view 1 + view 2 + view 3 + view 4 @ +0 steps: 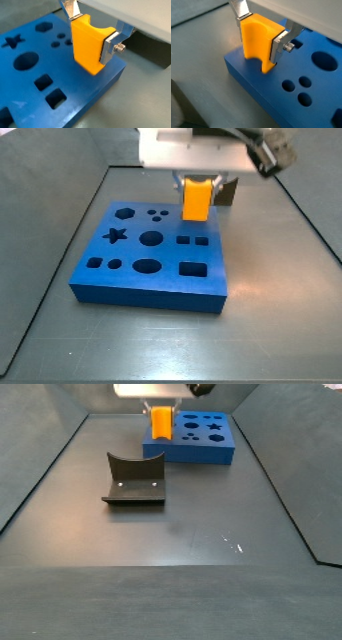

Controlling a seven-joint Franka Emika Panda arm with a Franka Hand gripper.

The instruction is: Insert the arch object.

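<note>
The arch object (90, 44) is a bright orange-yellow block with a curved dip at its upper end. My gripper (93, 31) is shut on it, silver fingers (109, 47) pressed on both sides. It hangs upright, its lower end at the top face of the blue board (40, 75), near one edge. In a wrist view (258, 42) its lower tip seems to enter the blue board (291, 95). One side view shows the arch object (197, 199) (160, 422) over the far edge of the blue board (154, 263) (201, 439), the other at its left end.
The blue board has several shaped holes: star, circles, squares, hexagon. A dark grey block with a curved dip (134, 481) stands on the grey floor in front of the board. Dark walls enclose the floor on both sides.
</note>
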